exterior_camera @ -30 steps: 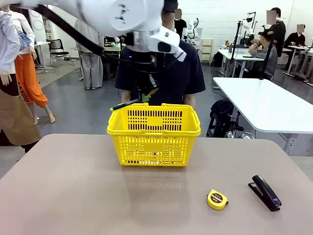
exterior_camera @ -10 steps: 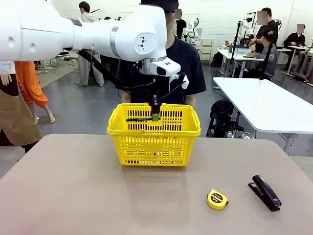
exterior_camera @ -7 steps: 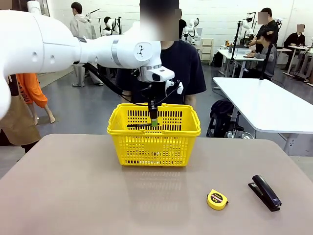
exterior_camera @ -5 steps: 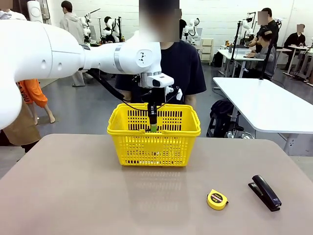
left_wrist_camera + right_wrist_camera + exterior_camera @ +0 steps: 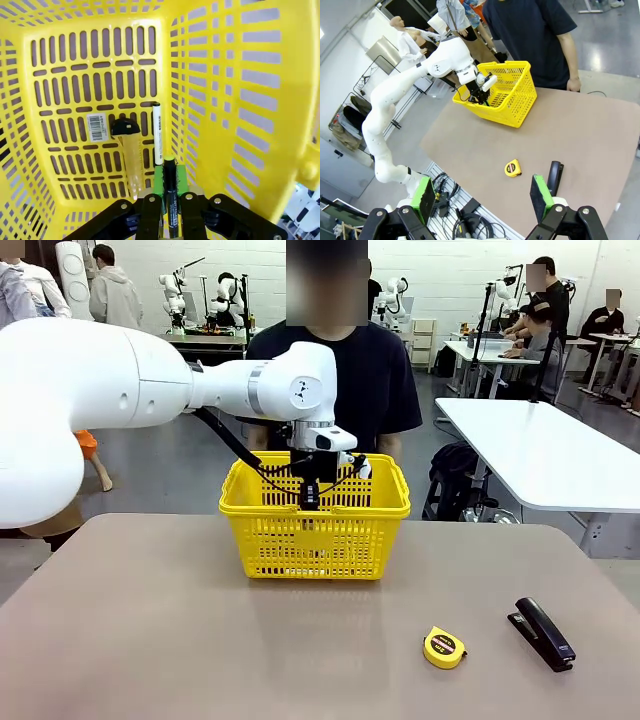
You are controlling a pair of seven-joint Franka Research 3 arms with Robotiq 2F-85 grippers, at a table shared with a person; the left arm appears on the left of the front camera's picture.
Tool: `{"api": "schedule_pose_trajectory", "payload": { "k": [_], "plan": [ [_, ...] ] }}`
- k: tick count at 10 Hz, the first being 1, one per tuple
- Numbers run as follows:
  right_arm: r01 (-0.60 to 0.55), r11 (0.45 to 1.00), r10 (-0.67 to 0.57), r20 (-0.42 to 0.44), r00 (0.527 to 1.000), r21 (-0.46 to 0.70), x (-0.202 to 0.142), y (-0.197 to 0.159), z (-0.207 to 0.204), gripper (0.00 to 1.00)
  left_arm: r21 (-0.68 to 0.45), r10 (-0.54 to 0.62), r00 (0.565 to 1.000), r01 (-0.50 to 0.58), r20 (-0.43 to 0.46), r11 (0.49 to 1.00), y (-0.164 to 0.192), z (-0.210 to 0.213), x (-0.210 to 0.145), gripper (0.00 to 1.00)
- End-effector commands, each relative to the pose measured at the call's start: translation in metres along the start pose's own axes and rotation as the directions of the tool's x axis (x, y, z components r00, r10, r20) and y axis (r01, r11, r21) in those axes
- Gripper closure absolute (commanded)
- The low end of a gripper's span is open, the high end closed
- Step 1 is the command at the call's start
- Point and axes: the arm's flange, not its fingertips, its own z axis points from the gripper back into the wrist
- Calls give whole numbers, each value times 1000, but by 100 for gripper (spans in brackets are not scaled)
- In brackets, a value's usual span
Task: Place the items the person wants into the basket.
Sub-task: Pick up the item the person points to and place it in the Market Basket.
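The yellow basket (image 5: 315,525) stands at the table's far side, in front of the person (image 5: 375,370) in a dark T-shirt. My left gripper (image 5: 308,495) reaches down inside it. In the left wrist view my left gripper (image 5: 170,175) is shut on the thin black pen (image 5: 170,192), whose yellow end points at the basket floor (image 5: 70,100). On that floor lie a marker (image 5: 157,132) and a clear item with a black cap. My right gripper (image 5: 481,196) hangs open high over the table's near side, holding nothing.
A round yellow tape measure (image 5: 444,647) and a black stapler (image 5: 541,633) lie on the table's near right. The tape measure (image 5: 512,168) and stapler (image 5: 555,175) sit below my right gripper. A white table (image 5: 545,455) stands off to the right.
My left gripper has gone down from the basket's rim into the basket with the pen in it. The arm's elbow has swung lower and forward.
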Motion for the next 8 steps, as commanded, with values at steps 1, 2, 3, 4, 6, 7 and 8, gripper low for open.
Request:
{"api": "schedule_pose_trajectory", "payload": {
  "k": [1,2,3,4,6,7,8],
  "plan": [
    [-15,1000,15,10,1000,18,1,0,-1,0,-3,7,1000,-8,-14,1000,17,8,12,89],
    [-15,1000,15,10,1000,18,1,0,-1,0,3,-10,1000,10,-4,1000,19,9,13,89],
    [-15,1000,15,10,1000,18,1,0,-1,0,13,-20,1000,20,3,1000,19,8,13,89],
    [-15,1000,15,10,1000,18,1,0,-1,0,13,-26,1000,26,5,1000,18,7,12,39],
    [-15,1000,15,10,1000,18,1,0,-1,0,5,-34,999,34,0,999,20,9,13,0],
    [-15,1000,15,10,1000,18,1,0,-1,0,13,-36,999,36,2,999,17,9,14,0],
    [-15,1000,15,10,1000,18,1,0,-1,0,16,-38,999,38,3,999,17,11,13,0]
  ]
}}
